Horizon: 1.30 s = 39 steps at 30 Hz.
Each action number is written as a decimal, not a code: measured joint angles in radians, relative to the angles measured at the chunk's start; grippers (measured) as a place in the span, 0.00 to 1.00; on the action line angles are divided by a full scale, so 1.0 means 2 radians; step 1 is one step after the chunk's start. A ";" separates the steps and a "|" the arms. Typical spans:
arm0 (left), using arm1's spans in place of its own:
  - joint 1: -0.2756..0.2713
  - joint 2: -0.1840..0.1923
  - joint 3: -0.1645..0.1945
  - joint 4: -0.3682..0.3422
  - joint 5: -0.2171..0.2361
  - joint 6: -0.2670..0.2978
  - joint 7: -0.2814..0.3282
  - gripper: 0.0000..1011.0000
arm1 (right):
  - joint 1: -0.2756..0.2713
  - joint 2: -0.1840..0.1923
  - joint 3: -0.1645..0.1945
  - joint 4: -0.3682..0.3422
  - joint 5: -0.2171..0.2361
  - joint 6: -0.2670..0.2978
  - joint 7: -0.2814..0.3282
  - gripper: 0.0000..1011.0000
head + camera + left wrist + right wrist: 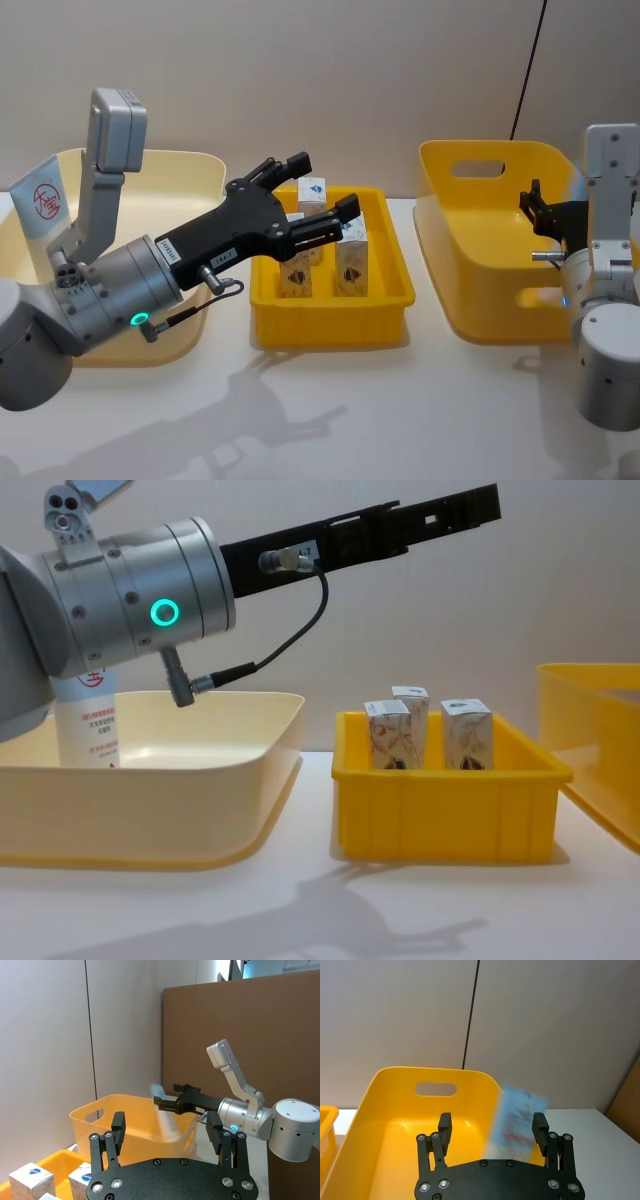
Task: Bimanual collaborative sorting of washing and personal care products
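White desk (400, 420) is seen under three containers in the head view: a cream bin (190, 160) at the left, a yellow bin (480, 230) at the right and a smaller yellow tray (330, 310) at the centre. The left gripper (325, 185) is held open above the tray. The right gripper (492, 1120) is spread wide over the yellow bin, and a blurred tube (517, 1115) is seen between its fingers. A second tube (45, 200) is stood upright at the cream bin's far left. Small cartons (352, 262) are stood upright in the tray.

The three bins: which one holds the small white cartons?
The small yellow bin in the middle: the cartons stand in it. The cream bin at left holds a tube.
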<state>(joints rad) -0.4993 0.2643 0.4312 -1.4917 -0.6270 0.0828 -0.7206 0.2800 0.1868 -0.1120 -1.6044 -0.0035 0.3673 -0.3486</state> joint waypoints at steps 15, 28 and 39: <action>0.000 0.000 0.000 0.000 0.000 0.000 0.000 0.99 | 0.001 -0.001 0.000 0.002 0.000 0.000 0.000 0.99; 0.000 0.000 0.000 0.000 0.000 0.000 0.000 0.99 | 0.001 -0.001 0.001 0.002 0.000 0.000 0.000 0.99; 0.000 0.000 0.000 0.000 0.000 0.000 0.000 0.99 | -0.005 0.000 0.002 -0.008 0.003 -0.011 0.013 0.99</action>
<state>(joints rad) -0.4993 0.2643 0.4312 -1.4917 -0.6270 0.0828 -0.7205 0.2692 0.1873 -0.1074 -1.6196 0.0031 0.3459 -0.3219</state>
